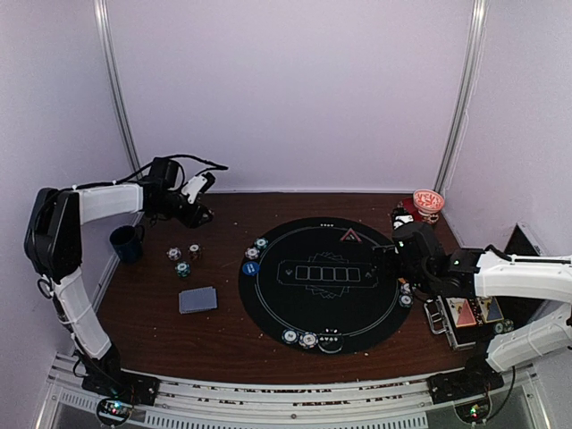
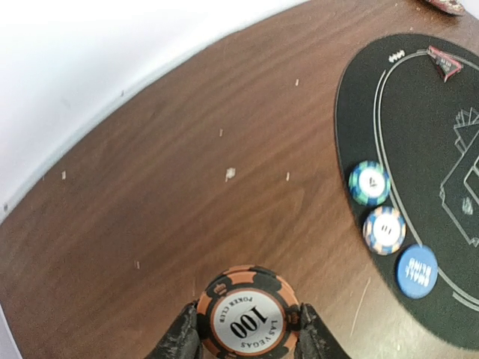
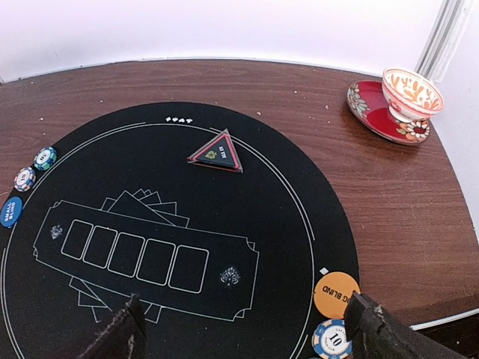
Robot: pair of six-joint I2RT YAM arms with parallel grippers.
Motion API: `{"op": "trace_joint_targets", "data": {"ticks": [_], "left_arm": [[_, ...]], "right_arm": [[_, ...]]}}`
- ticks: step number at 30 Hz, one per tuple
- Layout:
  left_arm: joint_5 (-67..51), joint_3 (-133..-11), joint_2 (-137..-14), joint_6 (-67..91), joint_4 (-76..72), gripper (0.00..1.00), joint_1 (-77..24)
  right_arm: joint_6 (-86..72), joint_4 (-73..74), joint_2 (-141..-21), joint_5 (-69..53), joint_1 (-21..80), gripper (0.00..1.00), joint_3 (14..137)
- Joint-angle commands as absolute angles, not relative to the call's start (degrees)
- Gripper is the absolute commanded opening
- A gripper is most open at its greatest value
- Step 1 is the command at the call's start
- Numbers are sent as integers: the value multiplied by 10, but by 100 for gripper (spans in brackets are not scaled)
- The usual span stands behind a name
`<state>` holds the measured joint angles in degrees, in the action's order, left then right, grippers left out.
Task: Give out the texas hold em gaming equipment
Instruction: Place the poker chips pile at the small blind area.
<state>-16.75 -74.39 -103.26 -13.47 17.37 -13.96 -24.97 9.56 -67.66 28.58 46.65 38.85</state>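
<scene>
My left gripper (image 2: 248, 329) is shut on an orange-and-black "100" poker chip (image 2: 248, 314), held above bare wood at the table's back left (image 1: 192, 204). A teal chip (image 2: 369, 182), a pale striped chip (image 2: 385, 229) and a blue disc (image 2: 417, 271) lie on the black round mat's (image 1: 357, 308) left edge. My right gripper (image 3: 245, 314) hangs open over the mat's right side (image 1: 400, 259). An orange disc (image 3: 335, 294) and a blue-white "10" chip (image 3: 332, 340) lie beside its right finger. The red triangle marker (image 3: 216, 152) sits at the mat's far edge. A grey-blue card deck (image 1: 197, 299) and three chips (image 1: 182, 268) lie left of the mat.
A dark blue mug (image 1: 126, 242) stands at the left edge. A red-patterned cup on its saucer (image 3: 408, 93) sits in the back right corner. A small metal case (image 1: 465, 317) lies open right of the mat. Two more chips (image 1: 299, 338) rest at the mat's near edge.
</scene>
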Motion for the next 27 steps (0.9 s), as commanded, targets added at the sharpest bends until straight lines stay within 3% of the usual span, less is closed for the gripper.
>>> {"op": "trace_joint_targets", "data": {"ticks": [1,13,27], "left_arm": [[-177,-818,-1083,-123,193,29,-175],[-176,-997,-1212,-112,216,29,-274],[-116,-1065,-1306,-118,227,29,-337]], "right_arm": [[-251,91,-670,307,471,93,379],[-251,94,-669,311,471,93,379],[-252,91,-667,303,472,93,376]]}}
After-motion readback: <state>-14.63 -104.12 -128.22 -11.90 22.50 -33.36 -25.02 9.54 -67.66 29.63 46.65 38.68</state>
